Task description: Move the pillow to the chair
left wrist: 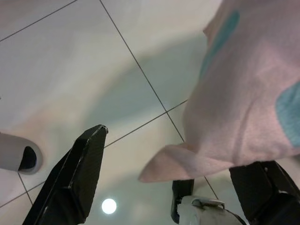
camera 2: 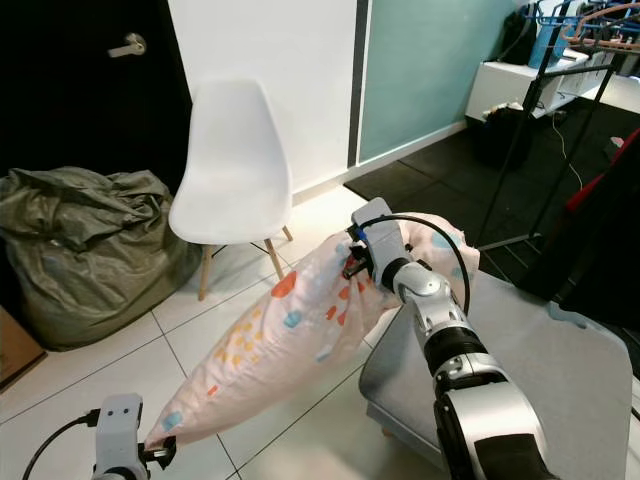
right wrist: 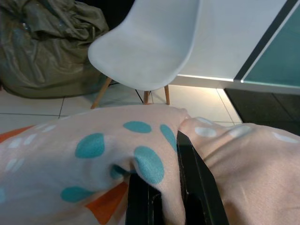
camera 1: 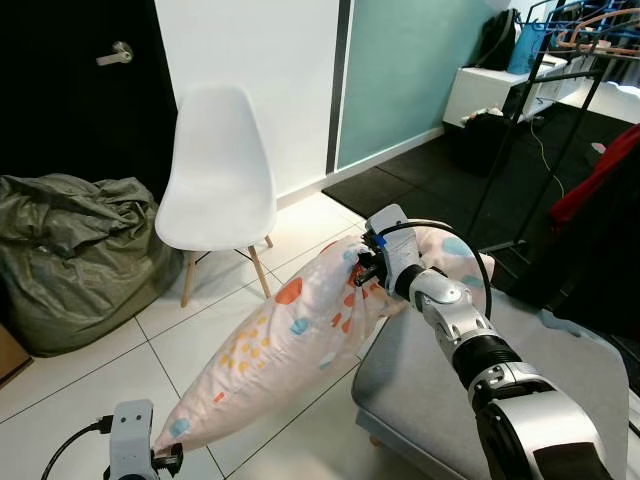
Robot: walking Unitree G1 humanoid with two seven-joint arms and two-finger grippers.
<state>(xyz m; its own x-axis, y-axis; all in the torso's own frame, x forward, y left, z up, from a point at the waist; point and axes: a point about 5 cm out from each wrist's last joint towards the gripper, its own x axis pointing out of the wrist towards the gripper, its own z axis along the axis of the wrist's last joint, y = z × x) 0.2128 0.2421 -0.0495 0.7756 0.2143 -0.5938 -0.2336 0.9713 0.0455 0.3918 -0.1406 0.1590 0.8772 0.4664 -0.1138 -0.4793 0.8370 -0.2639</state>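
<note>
Pillow point(camera 1: 290, 345) slants over white floor tiles point(camera 1: 230, 330) near chair point(camera 1: 215, 175).

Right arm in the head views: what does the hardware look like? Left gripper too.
The right arm is silver with rounded segments and black ribbed joint bands; a black cable loops over its wrist. The right gripper has a white housing with a small blue mark and black fingers. The left gripper has a white boxy wrist housing with a black cable, and long flat black fingers.
</note>
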